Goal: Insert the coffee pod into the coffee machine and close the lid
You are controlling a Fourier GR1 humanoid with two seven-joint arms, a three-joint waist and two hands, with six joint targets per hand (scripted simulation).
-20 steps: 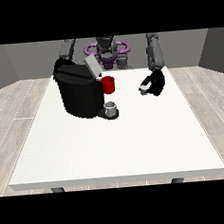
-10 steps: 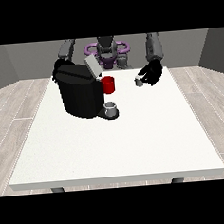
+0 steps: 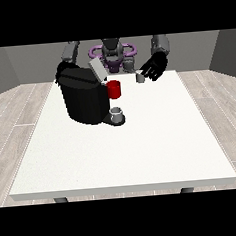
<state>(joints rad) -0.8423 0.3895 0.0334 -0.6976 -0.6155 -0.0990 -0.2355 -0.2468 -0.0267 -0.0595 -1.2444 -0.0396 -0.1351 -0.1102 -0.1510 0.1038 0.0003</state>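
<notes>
Holding the coffee pod (image 3: 140,77) above the bench (image 3: 142,148), upper right of centre, is the hand at the view's right (image 3: 153,67), fingers seemingly curling round it | coffee machine (image 3: 85,95) sitting left of centre, lid (image 3: 97,70) standing raised | other hand hiding behind it, fingers impossible to tell.

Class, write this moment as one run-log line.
hand at view's right: holding pod above table | machine: lid open | stage: pod not inserted

1. Even, bright light falls on the white tabletop (image 3: 123,154), with no glare.
2. The coffee machine (image 3: 83,100) throws only a faint shadow at its base.
3. Nothing looks blurred or bent near the edges.
</notes>
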